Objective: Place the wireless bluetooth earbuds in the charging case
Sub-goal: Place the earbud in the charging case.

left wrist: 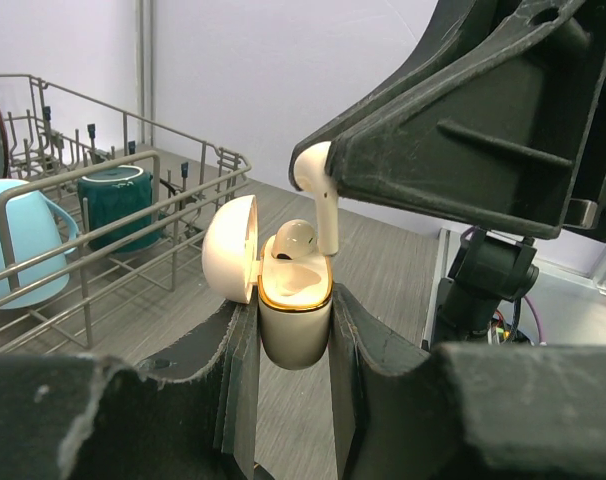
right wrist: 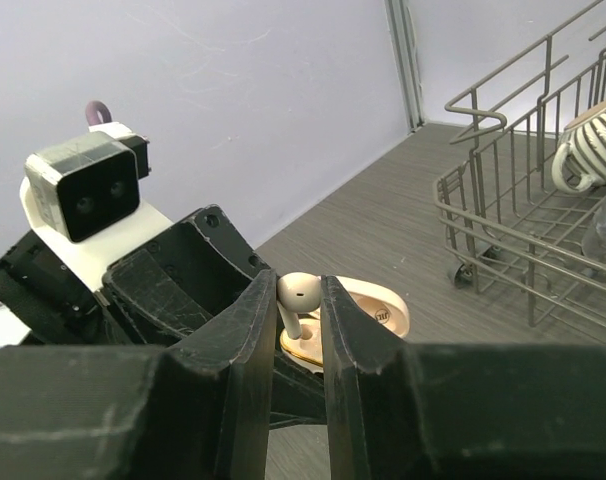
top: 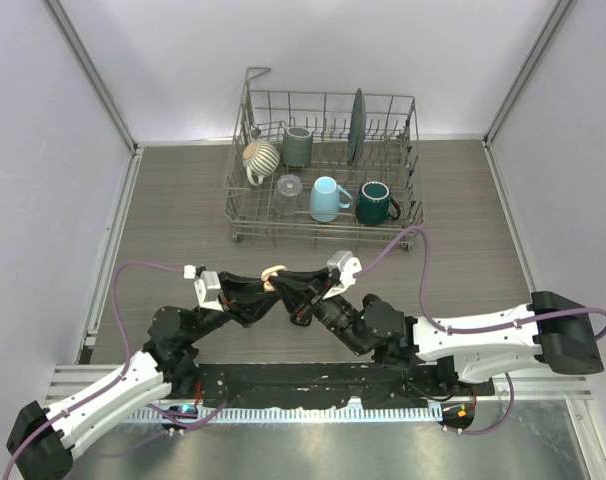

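- Over the table (top: 163, 215), in front of the dish rack (top: 328, 96), my two grippers meet tip to tip.
- My left gripper (left wrist: 293, 335) is clenched on the charging case (left wrist: 295, 325), which stands upright between its fingers. The lid (left wrist: 230, 250) is swung open to the left in the left wrist view.
- One cream-pink earbud (left wrist: 295, 238) sits inside the case.
- My right gripper (right wrist: 301, 310) pinches a second cream-pink earbud (right wrist: 299, 291) by its head, stem down.
- That stem hangs just over the case's open mouth, beside the seated bud; I cannot tell whether it touches.
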Available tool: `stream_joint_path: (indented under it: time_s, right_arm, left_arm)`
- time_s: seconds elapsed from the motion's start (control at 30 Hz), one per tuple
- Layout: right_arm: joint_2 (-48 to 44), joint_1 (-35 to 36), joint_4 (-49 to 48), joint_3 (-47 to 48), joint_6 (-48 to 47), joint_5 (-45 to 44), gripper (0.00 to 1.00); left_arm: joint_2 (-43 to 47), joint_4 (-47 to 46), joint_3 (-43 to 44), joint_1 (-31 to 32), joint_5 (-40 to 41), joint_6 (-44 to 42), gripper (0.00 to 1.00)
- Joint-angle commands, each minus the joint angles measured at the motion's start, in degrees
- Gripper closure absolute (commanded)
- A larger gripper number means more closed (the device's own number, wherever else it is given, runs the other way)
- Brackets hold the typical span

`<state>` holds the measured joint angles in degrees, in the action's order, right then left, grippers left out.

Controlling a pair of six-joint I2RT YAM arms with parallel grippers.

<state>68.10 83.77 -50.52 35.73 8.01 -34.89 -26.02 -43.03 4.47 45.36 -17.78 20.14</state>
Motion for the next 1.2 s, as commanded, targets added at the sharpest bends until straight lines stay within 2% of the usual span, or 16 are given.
stream_joint_path:
  time_s: [0.0, 1.17]
  right_arm:
    - [0.8, 0.7, -1.4, 2.6, -2.0, -3.4, 0.99]
    - [3.2, 1.6, -3.6, 2.5, -1.2, -5.2, 0.99]
  left_arm:
    - [0.4, -3.5, 2.4, 0.3, -0.4, -1.1, 1.0]
    - [-1.0, -4.5, 2.7, 0.3, -0.5, -0.3, 1.0]
